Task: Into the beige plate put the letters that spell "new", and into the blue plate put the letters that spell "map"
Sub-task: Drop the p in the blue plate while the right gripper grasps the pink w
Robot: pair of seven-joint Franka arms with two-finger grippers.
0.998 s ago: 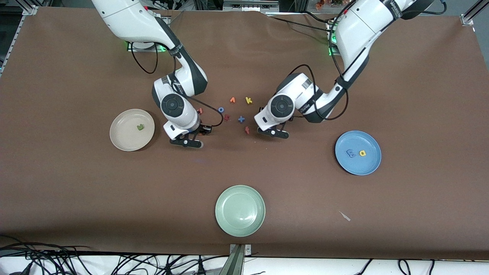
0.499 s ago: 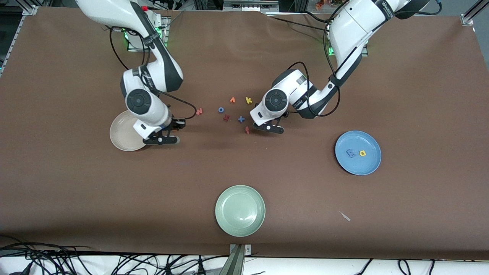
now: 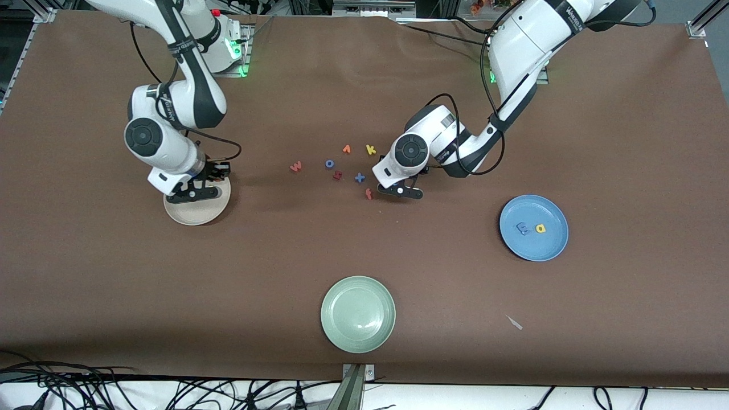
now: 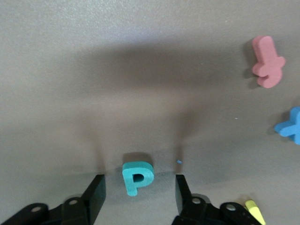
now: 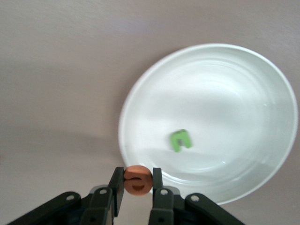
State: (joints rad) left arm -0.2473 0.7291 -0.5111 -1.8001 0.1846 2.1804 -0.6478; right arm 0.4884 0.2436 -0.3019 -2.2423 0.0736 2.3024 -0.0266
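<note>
My right gripper (image 3: 191,193) hangs over the rim of the beige plate (image 3: 196,215), shut on the orange e (image 5: 138,180). The green n (image 5: 180,140) lies in that plate (image 5: 243,79). The pinkish-red w (image 3: 295,166) lies on the table, toward the right arm's end of the letter cluster. My left gripper (image 3: 401,192) is low at the cluster, open, with the teal p (image 4: 137,176) lying between its fingers and a gap on each side. The blue plate (image 3: 533,247) holds the blue m (image 3: 522,228) and the yellow a (image 3: 540,229).
Loose letters lie beside the left gripper: a red f (image 3: 368,194), a blue cross-shaped one (image 3: 359,177), a blue o (image 3: 329,163), an orange v (image 3: 346,149), a yellow k (image 3: 371,150). A pale green plate (image 3: 357,336) sits near the front camera.
The right arm has carried the orange e from the letter cluster to over the beige plate. The left gripper shifted slightly toward the letters and its fingers narrowed around the p.
</note>
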